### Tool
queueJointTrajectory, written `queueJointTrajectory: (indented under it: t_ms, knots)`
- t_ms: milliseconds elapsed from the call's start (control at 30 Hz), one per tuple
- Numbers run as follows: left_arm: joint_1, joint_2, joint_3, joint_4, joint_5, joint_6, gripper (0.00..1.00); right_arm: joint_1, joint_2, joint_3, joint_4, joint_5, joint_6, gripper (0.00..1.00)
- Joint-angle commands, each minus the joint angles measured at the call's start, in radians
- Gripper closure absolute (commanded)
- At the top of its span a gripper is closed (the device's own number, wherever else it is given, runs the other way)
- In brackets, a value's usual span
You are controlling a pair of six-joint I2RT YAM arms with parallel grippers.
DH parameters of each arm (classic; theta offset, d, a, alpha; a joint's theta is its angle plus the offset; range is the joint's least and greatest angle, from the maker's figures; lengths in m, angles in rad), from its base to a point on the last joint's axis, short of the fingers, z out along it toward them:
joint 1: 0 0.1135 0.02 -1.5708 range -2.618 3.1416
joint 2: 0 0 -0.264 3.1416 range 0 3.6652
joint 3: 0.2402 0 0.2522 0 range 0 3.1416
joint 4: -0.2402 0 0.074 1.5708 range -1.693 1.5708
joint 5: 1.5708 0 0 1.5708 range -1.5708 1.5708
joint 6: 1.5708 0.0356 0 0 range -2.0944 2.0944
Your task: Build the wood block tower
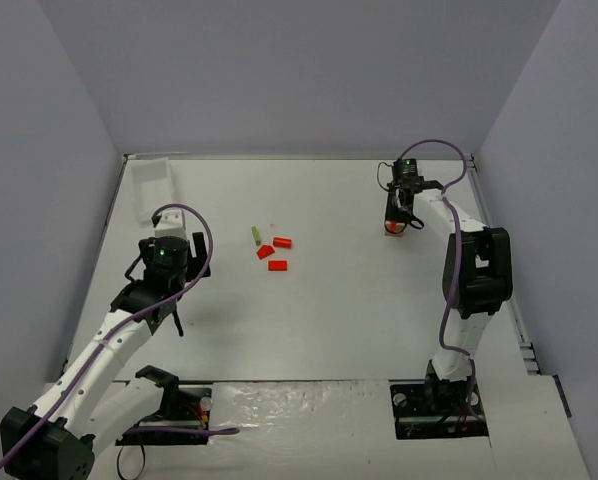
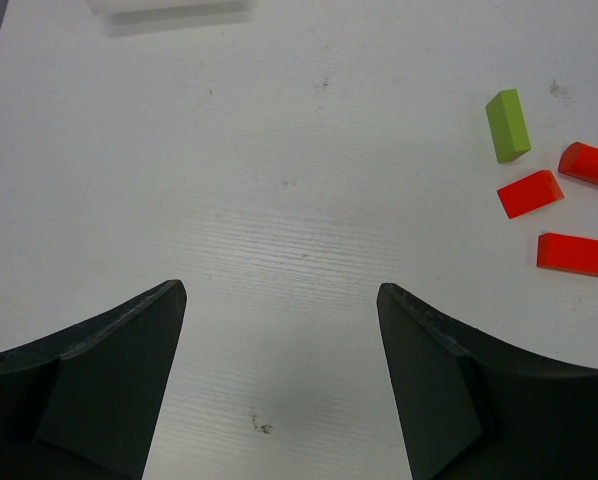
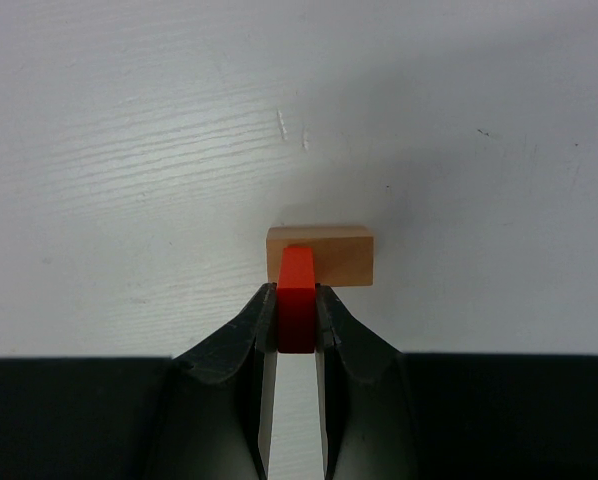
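Note:
My right gripper (image 1: 395, 222) (image 3: 296, 300) is shut on a small red block (image 3: 297, 275) and holds it upright over a tan block (image 3: 331, 255) that lies on the table at the far right. I cannot tell if the red block touches the tan one. Near the table's middle lie a pale green stick (image 1: 255, 235) (image 2: 507, 124) and three loose red blocks (image 1: 277, 265) (image 2: 576, 254), (image 2: 529, 193), (image 2: 589, 165). My left gripper (image 1: 159, 292) (image 2: 279, 300) is open and empty above bare table, left of those blocks.
A clear white plastic tray (image 1: 151, 185) stands at the far left corner; its edge shows at the top of the left wrist view (image 2: 169, 6). Grey walls close the table on three sides.

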Motion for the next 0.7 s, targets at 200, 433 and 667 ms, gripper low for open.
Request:
queueJointTrajectory:
  t_ms: [200, 433, 667]
  knots:
    - [0.009, -0.015, 0.021, 0.054, -0.002, 0.008, 0.25, 0.011, -0.027, 0.033, 0.022, 0.007, -0.003, 1.0]
    - [0.009, -0.015, 0.022, 0.054, -0.002, 0.008, 0.25, 0.011, -0.022, 0.024, 0.031, 0.002, -0.01, 1.0]
    - [0.009, -0.016, 0.021, 0.054, -0.002, 0.009, 0.25, 0.009, -0.014, 0.021, 0.037, 0.0, -0.012, 1.0]
